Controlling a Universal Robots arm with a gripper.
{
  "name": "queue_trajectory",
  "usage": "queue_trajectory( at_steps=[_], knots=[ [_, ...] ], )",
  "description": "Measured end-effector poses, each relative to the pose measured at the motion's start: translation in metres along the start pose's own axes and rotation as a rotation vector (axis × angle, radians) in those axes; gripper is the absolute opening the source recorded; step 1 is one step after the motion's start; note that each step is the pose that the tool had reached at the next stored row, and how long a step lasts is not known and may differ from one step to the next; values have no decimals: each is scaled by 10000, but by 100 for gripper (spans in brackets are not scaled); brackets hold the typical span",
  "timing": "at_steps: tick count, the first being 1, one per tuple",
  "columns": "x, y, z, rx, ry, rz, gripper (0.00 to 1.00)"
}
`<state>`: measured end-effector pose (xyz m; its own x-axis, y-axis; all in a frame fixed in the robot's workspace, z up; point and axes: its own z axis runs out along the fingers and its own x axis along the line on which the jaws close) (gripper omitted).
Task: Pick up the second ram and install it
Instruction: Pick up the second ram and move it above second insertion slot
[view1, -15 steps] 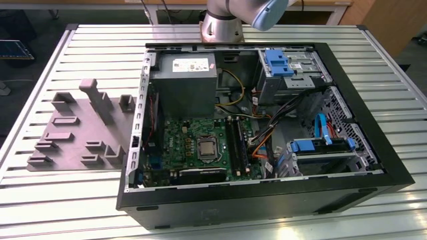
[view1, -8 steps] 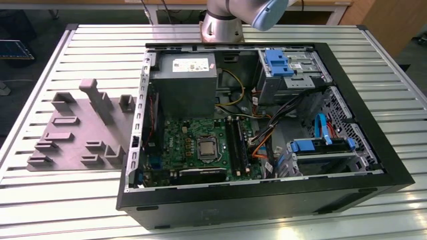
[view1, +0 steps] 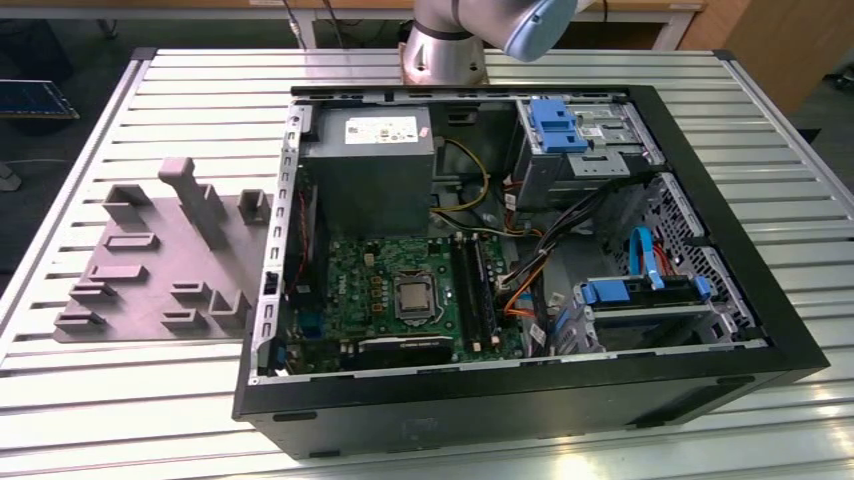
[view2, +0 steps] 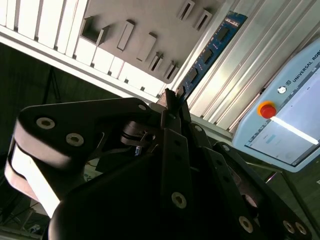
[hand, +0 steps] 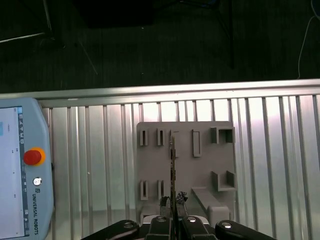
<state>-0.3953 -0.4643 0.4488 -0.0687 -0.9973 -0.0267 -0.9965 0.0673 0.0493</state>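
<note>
The second ram (view2: 209, 49) is a thin dark-blue stick with small chips, and it juts out from my gripper (view2: 171, 98), which is shut on one end of it. In the first wrist view the second ram (hand: 172, 162) shows edge-on as a thin line rising from the gripper (hand: 172, 202). It hangs over the slotted grey holder plate (hand: 200, 167). That grey holder plate (view1: 147, 260) lies at the exterior view's left, beside the open computer case (view1: 721, 370). Inside the case is the green motherboard (view1: 380, 290) with its long black memory slots (view1: 474, 285).
A pale-blue teach pendant (hand: 20, 175) with a red stop button (view2: 267, 109) lies on the ribbed metal table (hand: 280, 165) beside the holder plate. In the case are a grey power supply (view1: 367, 165), blue drive brackets (view1: 561, 125), and orange and blue cables (view1: 534, 280). The arm's base (view1: 447, 45) stands behind the case.
</note>
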Motion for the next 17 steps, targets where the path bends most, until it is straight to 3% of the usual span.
queue_trajectory(
  at_steps=[17],
  knots=[
    [-9, -130, -6, 0, 0, 0, 14]
  ],
)
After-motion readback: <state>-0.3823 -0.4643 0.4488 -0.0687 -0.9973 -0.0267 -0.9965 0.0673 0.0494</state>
